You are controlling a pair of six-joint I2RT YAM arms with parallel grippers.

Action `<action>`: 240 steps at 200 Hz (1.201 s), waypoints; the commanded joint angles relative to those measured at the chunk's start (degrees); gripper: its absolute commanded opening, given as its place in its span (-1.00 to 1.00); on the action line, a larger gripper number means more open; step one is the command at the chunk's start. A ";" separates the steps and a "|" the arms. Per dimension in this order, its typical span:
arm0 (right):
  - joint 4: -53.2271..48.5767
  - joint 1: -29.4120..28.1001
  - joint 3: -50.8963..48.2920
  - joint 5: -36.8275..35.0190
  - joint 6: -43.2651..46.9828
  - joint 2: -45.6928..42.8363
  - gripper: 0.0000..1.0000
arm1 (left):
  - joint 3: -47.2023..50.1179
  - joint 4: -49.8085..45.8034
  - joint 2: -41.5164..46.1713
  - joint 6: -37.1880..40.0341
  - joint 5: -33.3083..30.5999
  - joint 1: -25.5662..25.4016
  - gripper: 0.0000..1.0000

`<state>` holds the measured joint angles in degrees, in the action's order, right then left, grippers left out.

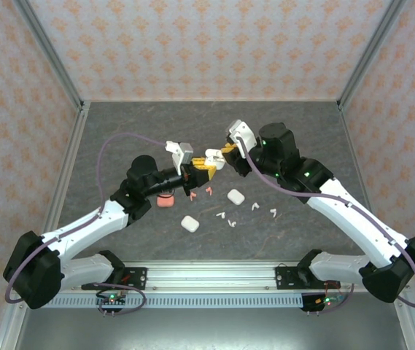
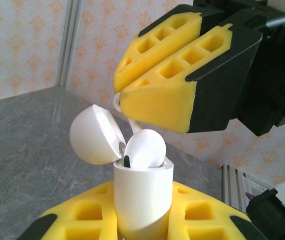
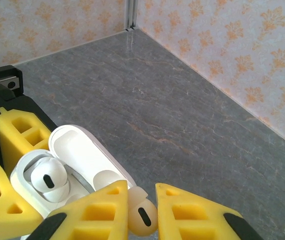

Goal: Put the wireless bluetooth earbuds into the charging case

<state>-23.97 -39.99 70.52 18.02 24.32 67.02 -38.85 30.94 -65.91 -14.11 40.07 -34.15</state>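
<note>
My left gripper (image 2: 143,220) is shut on a white charging case (image 2: 142,200), held upright with its lid (image 2: 94,135) swung open. One white earbud (image 2: 145,150) sits in the case, and it also shows in the right wrist view as a seated earbud (image 3: 47,180). My right gripper (image 3: 142,210) is shut on a second white earbud (image 3: 143,219), right over the open case (image 3: 77,150). Its thin stem (image 2: 132,123) reaches down behind the seated one; whether it touches the slot is hidden. From above, both grippers (image 1: 192,173) (image 1: 220,154) meet over the table's middle.
On the grey table lie a pink case (image 1: 165,200), two white cases (image 1: 189,224) (image 1: 235,196), white earbuds (image 1: 231,219) (image 1: 254,207) (image 1: 274,212) and pink earbuds (image 1: 208,191). Patterned walls enclose the table on three sides.
</note>
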 commanded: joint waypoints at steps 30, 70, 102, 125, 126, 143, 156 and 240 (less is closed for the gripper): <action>0.79 -0.38 0.91 2.01 0.96 0.02 -0.67 | -2.51 1.56 -0.53 0.23 1.16 -0.52 -1.00; -0.14 -0.41 0.49 3.81 0.91 -0.19 -0.67 | -2.92 1.76 -0.88 0.24 1.23 -0.56 -1.00; -0.86 -0.39 0.45 5.86 0.71 -0.39 -0.66 | -3.20 2.10 -1.28 0.26 1.39 -0.69 -1.00; -2.09 -0.37 0.44 5.91 0.73 -0.24 -0.67 | -3.24 2.46 -1.41 0.13 1.32 -0.74 -1.00; -2.16 -0.41 0.43 5.86 0.73 -0.23 -0.67 | -3.24 2.46 -1.41 0.13 1.37 -0.74 -1.00; -2.73 -0.46 0.15 4.09 1.16 -0.53 -0.67 | -3.29 2.34 -1.50 0.25 1.44 -0.82 -1.00; -2.75 -0.36 -0.10 3.06 1.58 -0.82 -0.67 | -3.20 2.05 -1.50 0.39 1.43 -0.83 -1.00; -3.94 -0.41 0.65 -0.71 4.47 -1.33 -0.67 | -3.40 0.70 -1.50 1.25 1.33 -1.01 -1.00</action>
<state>-26.65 -39.99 70.52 18.98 27.11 67.02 -39.75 30.55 -67.68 -13.85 40.64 -34.79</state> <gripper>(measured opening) 0.166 0.185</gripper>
